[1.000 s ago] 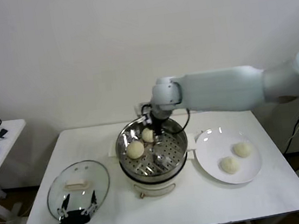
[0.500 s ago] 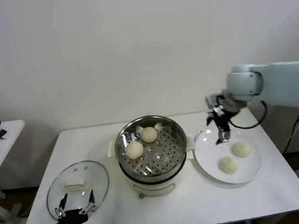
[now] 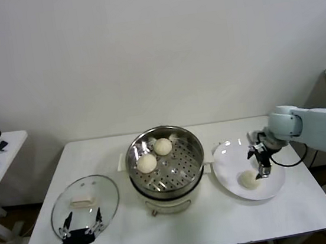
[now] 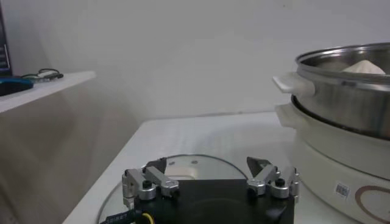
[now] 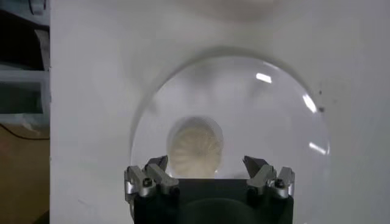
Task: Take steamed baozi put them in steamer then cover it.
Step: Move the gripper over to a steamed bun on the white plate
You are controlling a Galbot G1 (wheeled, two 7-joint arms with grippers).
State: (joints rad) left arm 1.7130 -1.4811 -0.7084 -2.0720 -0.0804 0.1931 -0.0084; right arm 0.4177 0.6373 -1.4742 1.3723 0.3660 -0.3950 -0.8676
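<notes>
The steamer [image 3: 166, 170] stands mid-table with two baozi, one [image 3: 147, 163] and another [image 3: 163, 146], on its perforated tray. It also shows in the left wrist view [image 4: 347, 97]. My right gripper [image 3: 262, 169] is open, low over the white plate [image 3: 227, 157]. One baozi [image 3: 248, 179] lies just left of it; a second one on the plate is hidden behind the gripper. In the right wrist view a baozi [image 5: 196, 146] lies just ahead of the open right gripper [image 5: 207, 171]. The cover [image 3: 85, 202] lies flat at the front left. My left gripper [image 3: 81, 230] is open at its near edge.
A side table [image 3: 0, 155] with a blue mouse and cables stands at the far left. In the left wrist view the cover [image 4: 201, 165] lies ahead of the left gripper [image 4: 210, 173], with the steamer's base close beside it.
My right arm has left the steamer, swung right across the table and come down over the plate, covering one baozi there. The left arm has not moved.
</notes>
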